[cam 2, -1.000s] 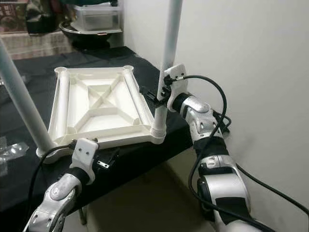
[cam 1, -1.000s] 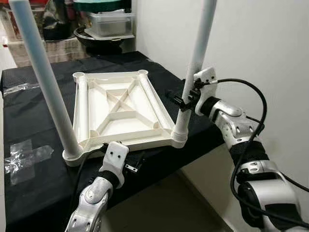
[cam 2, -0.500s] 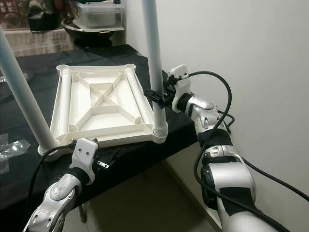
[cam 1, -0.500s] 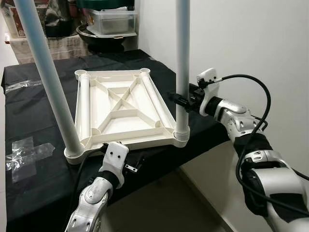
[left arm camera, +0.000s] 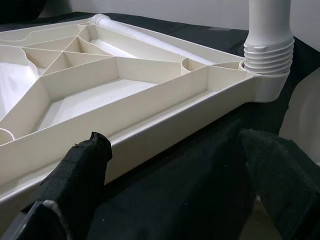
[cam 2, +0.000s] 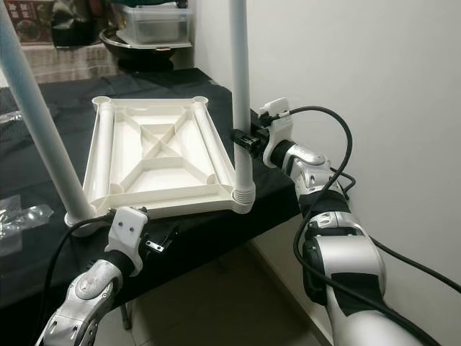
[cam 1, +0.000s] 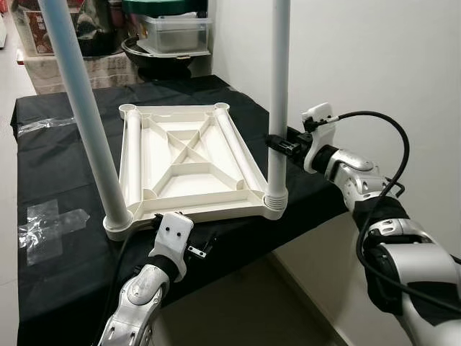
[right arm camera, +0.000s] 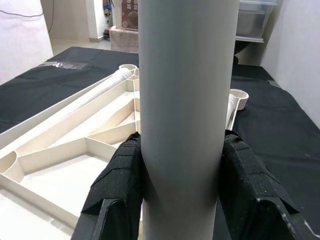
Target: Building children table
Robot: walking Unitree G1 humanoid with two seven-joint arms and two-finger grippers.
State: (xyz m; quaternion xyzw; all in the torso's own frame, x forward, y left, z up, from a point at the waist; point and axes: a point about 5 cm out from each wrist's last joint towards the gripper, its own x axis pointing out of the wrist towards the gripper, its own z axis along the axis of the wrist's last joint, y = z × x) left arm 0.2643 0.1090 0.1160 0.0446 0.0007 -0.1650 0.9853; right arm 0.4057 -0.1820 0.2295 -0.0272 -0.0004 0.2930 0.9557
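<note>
Black cloth (cam 1: 50, 151) covers the table where the top (cam 1: 184, 155) lies upside down. Right gripper (cam 1: 282, 144) clamps a leg (cam 1: 278, 86) standing in the near corner socket; left gripper (left arm camera: 175, 165) gapes wide beside the near edge. Next likely: seat it firmly, then fit 2 far corners.

Bright, even indoor light; sharp.

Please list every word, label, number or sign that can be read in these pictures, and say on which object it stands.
No text can be read.
The white tabletop, its two grey legs and the black cloth carry no print.
The boxes at the back show coloured printing, too small and blurred to read.
The right gripper and left gripper bear no marking.
</note>
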